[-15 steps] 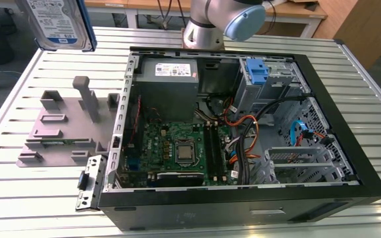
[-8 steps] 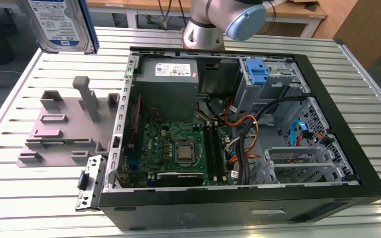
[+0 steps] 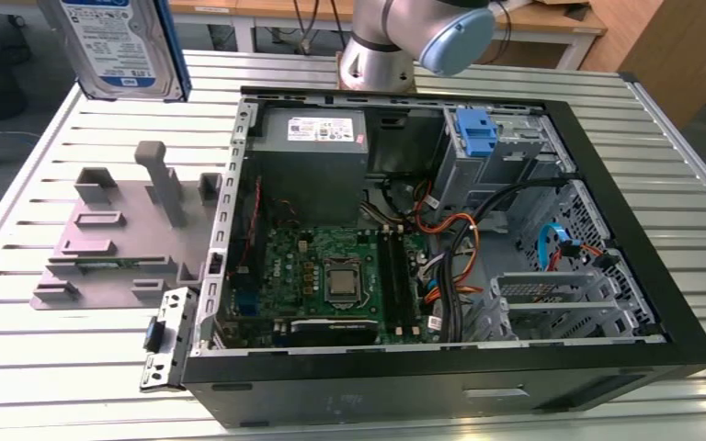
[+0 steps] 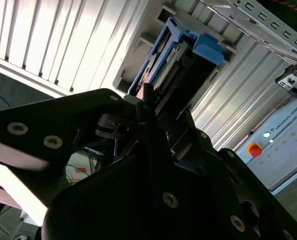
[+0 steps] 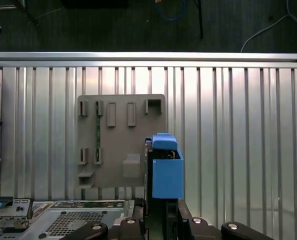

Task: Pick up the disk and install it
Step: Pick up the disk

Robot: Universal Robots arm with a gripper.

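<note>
Jaws of gripper (image 5: 162,215) being held clamped on disk (image 3: 122,41), long axis running straight out from jaws. Disk being held aloft over surface (image 3: 34,377) at edge of grey fixture plate (image 3: 114,234), outside open case (image 3: 647,303); case lying toward exterior view's right of disk.

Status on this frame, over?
Gripper shut on silver hard drive in blue plastic carrier, held aloft near grey slotted fixture plate. Not yet in open black computer case. No obstruction seen.
</note>
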